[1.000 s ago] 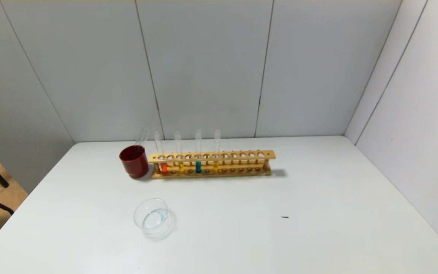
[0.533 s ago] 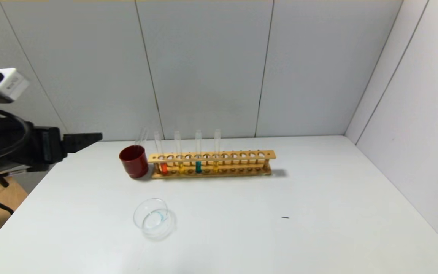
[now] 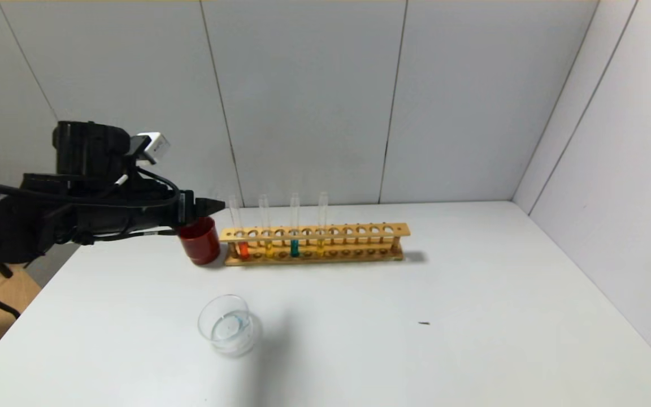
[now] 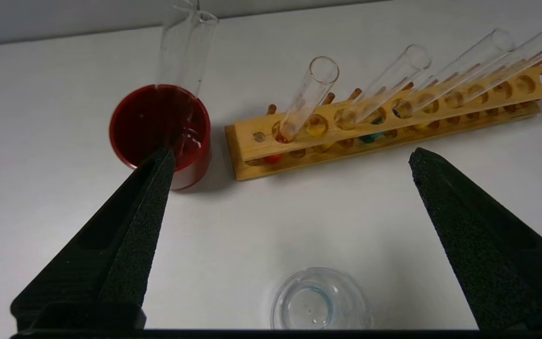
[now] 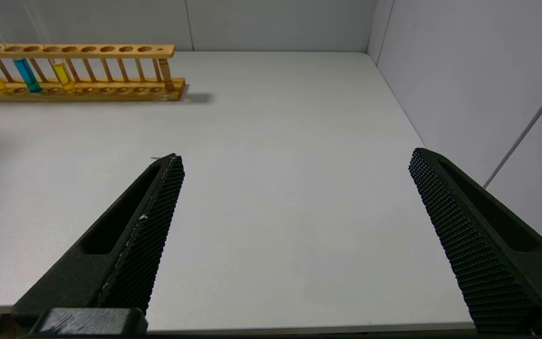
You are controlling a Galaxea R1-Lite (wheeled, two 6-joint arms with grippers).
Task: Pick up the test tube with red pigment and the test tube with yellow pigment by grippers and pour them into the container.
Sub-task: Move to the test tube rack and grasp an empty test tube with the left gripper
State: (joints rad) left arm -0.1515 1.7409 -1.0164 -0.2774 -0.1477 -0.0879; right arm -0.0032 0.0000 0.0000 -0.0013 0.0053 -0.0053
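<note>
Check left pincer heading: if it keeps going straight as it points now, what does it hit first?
Probably the red-pigment test tube at the near end of the rack. The open left pincer sits above the dark red cup, tips aimed along the tube row. Depth is unclear; it might pass in front.

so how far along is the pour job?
Nothing poured yet: the red tube and both yellow tubes stand in the wooden rack, and the glass container shows no red or yellow. In hand: the left gripper hangs open, empty, near the rack's red-tube end. Right gripper open, off to the side. Left: both picks, both pours.
</note>
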